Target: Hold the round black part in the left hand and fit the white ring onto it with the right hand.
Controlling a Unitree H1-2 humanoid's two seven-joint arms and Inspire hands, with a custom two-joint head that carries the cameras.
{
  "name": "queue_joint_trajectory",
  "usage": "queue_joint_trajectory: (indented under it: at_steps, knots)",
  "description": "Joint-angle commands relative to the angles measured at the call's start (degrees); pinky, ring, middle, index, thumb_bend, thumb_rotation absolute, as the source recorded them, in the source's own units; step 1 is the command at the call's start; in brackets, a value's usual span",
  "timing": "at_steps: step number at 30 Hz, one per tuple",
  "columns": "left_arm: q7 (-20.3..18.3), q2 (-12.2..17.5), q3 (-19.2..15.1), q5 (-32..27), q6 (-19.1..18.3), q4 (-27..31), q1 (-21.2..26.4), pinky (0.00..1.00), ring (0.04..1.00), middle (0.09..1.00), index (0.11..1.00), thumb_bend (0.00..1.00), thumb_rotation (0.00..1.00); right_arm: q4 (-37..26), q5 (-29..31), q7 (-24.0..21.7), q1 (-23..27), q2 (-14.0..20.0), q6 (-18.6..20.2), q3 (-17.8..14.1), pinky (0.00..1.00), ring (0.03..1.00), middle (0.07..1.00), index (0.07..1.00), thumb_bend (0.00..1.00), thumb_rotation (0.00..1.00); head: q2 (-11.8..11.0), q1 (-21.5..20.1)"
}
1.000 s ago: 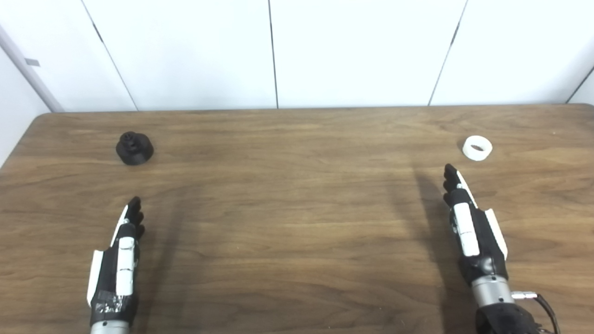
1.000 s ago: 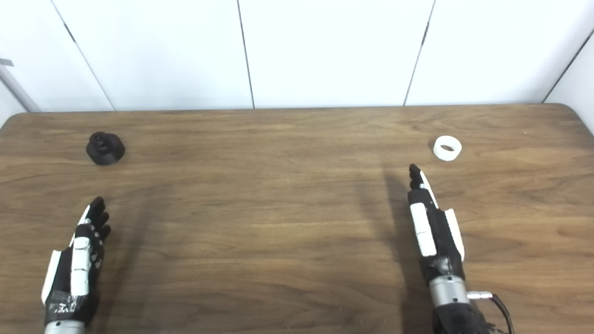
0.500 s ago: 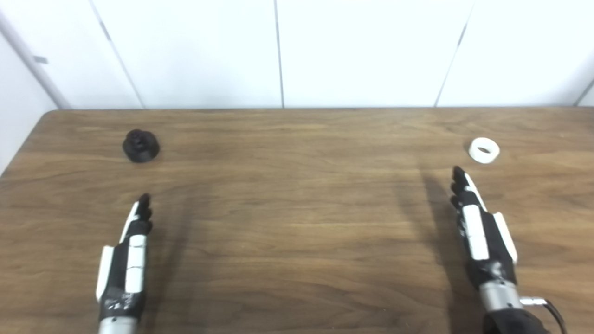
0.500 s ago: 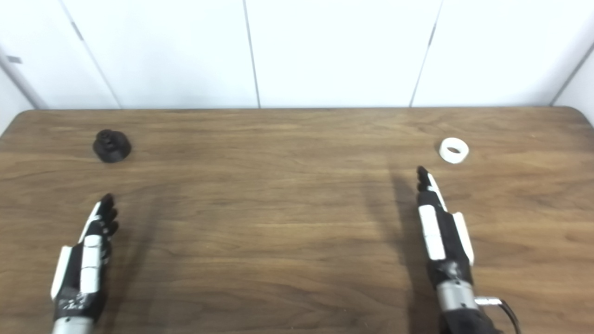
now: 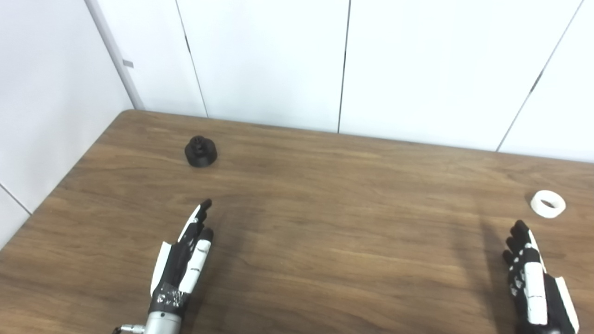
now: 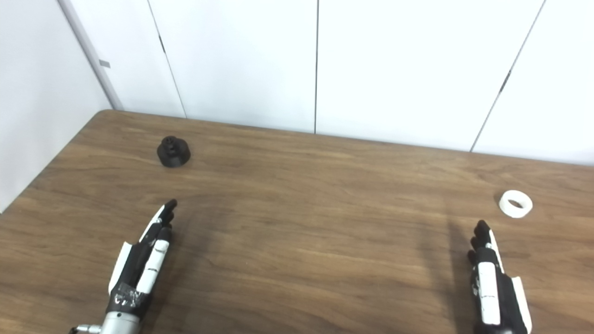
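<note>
Both hands empty, fingers straight: left hand short of black part, right hand just short of ring, all over table.

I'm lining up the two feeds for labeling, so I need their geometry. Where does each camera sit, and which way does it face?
Left eye view: on the head, looking down and forward over the table; shows left hand and right hand.
Right eye view: beside it, same aim; the same hands show.
Shared: round black part far left, white ring right, both untouched; wall panels behind.
</note>
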State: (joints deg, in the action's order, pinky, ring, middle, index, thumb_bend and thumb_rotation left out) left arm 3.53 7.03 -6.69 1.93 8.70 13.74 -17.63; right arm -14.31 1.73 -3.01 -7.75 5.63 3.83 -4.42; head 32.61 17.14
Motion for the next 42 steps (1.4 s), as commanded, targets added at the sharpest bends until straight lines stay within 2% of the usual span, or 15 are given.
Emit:
queue_joint_trajectory:
  at_steps: [1,10,14,17,18,19,22,27,36,42]
  knots:
    - [0.9,-2.8,0.5,0.4,1.2,-0.4,-1.0,1.0,1.0,0.991,0.957,0.52,0.85,-2.6,0.2,-0.2,-0.5,0.7,-1.9,-0.2,1.0,1.0,1.0,1.0,0.4,1.0,-0.4,-0.4]
    - [1.9,-3.0,1.2,2.2,-0.2,-0.4,-1.5,1.0,1.0,0.988,0.958,0.57,0.72,-2.4,0.5,-0.5,-0.8,0.7,-1.8,-0.1,1.0,1.0,1.0,1.0,0.42,1.0,-2.0,-0.5]
    - [3.3,-3.1,1.4,5.6,0.0,-0.4,-1.6,1.0,1.0,0.979,0.955,0.55,0.63,-2.1,0.5,-0.6,-0.9,0.7,-2.4,-0.1,1.0,1.0,1.0,0.996,0.36,1.0,-2.5,-0.6]
    - [4.3,-2.9,1.5,8.5,-1.8,1.2,-1.5,0.99,0.989,0.972,0.952,0.6,0.52,-1.7,0.7,-0.8,-0.7,0.8,-2.9,-0.1,1.0,1.0,1.0,0.998,0.33,1.0,-2.9,-0.6]
    - [4.6,-2.8,1.2,9.2,-2.7,2.1,-1.2,1.0,0.991,0.973,0.949,0.67,0.41,-1.7,0.8,-0.8,-0.7,0.7,-2.8,-0.1,1.0,1.0,1.0,0.992,0.33,1.0,-2.9,-0.6]
    - [4.8,-2.6,0.9,9.5,-3.6,2.8,-0.7,1.0,0.992,0.973,0.948,0.68,0.4,-1.6,0.9,-0.9,-0.6,0.7,-2.9,-0.1,1.0,1.0,1.0,0.992,0.33,1.0,-3.0,-0.5]
    - [5.1,-1.3,-0.2,10.3,-6.0,4.5,1.4,1.0,0.996,0.974,0.942,0.8,0.31,-1.5,1.0,-1.0,-0.5,0.6,-3.2,-0.2,1.0,1.0,1.0,0.992,0.31,1.0,-3.1,-0.5]
    - [5.1,2.0,-2.3,13.2,-10.5,6.2,5.9,1.0,0.982,0.956,0.923,0.88,0.29,-1.3,0.5,-0.8,-0.4,0.5,-3.0,-0.1,1.0,1.0,1.0,0.995,0.32,1.0,-3.4,-0.6]
    - [3.2,7.0,-5.7,15.2,-18.0,6.4,13.9,1.0,0.978,0.958,0.92,0.93,0.29,-2.0,-1.0,-0.2,-0.3,0.1,-1.3,0.2,1.0,1.0,1.0,0.999,0.32,1.0,-3.6,-0.7]
    - [2.8,9.6,-6.7,17.3,-21.8,4.9,17.9,0.92,0.95,0.94,0.912,0.97,0.34,-2.1,-0.6,-0.3,-0.2,-0.2,-1.2,0.3,1.0,1.0,1.0,0.998,0.31,1.0,-3.6,-0.9]
